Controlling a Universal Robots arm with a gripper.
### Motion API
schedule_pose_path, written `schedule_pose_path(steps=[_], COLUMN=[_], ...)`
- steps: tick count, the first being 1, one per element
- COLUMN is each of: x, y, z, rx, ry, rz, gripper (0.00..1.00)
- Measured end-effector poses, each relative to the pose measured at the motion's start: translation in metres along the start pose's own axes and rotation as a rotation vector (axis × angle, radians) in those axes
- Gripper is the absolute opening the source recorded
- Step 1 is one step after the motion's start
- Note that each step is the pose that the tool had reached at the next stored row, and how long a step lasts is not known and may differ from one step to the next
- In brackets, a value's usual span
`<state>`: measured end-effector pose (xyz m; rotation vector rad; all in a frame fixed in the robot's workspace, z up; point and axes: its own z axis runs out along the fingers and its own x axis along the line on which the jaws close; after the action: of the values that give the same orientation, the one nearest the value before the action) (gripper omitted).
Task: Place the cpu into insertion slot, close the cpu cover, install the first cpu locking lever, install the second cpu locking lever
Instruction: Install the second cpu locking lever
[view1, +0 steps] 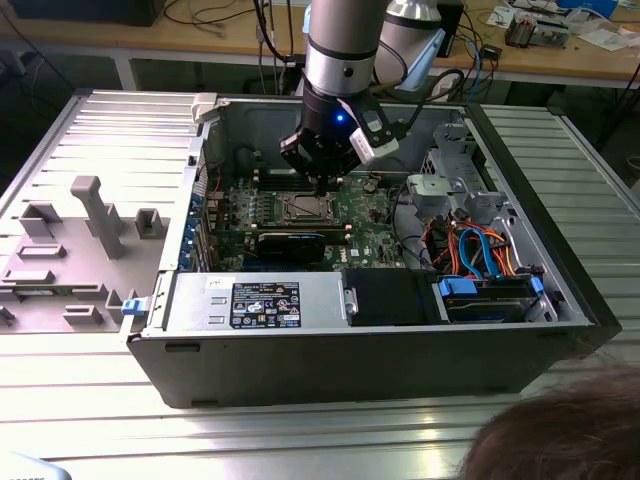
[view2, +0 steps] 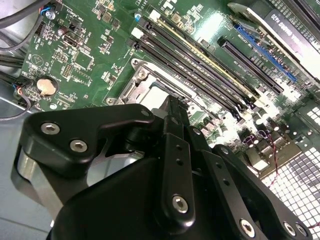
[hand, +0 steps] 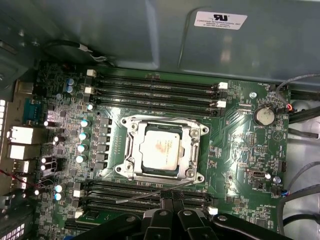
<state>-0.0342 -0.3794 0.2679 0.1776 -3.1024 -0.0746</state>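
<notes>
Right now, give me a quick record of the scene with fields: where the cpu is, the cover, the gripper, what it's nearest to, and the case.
cpu: seated in the socket on the motherboard, silver top showing
cover: metal frame lying closed around the cpu
lever: thin metal rod sticking out at an angle beside the socket, by the gripper tips
gripper: above the socket's edge inside the case, nearest the lever
case: open, lying on its side on the metal table

silver cpu (hand: 160, 151) seated flat, cpu cover (hand: 131, 150) closed around it
</notes>
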Motion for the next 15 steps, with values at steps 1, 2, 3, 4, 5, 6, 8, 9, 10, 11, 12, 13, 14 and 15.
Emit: schedule_pose_path(steps=[1,2,3,4,5,6,8,9,10,11,12,13,14,15], x=[0.0,0.0,0.0001,0.0001,0.0001,0.0001,0.0002,0.0002,0.0002,0.0003,0.0004,0.0004,0.0005,0.0006], y=[0.0,-0.0001,-0.0001,-0.0002,-0.0002,-0.0002,-0.0003,-0.0004,-0.0004,-0.0006,-0.0006,-0.0008,-0.001,-0.0017], z=[0.0,0.0001,0.0,0.0001,0.0,0.0,0.0001,0.0001,0.0001,0.0,0.0,0.0001,0.0001,0.0001], rx=[-0.0025,-0.0049,-0.0069,-0.0098,-0.0118,-0.0137,-0.0195,-0.0227,-0.0268,-0.033,-0.0373,-0.0417,-0.0455,-0.0507], ry=[-0.0003,-0.0006,-0.0009,-0.0012,-0.0014,-0.0016,-0.0023,-0.0027,-0.0031,-0.0038,-0.0044,-0.0049,-0.0053,-0.0058], rz=[0.0,0.0,0.0,0.0,0.0,0.0,-0.001,-0.001,-0.001,-0.001,-0.001,-0.002,-0.002,-0.002], gripper=[0.11,0.11,0.11,0.11,0.11,0.11,0.11,0.11,0.11,0.11,0.11,0.11,0.11,0.11])
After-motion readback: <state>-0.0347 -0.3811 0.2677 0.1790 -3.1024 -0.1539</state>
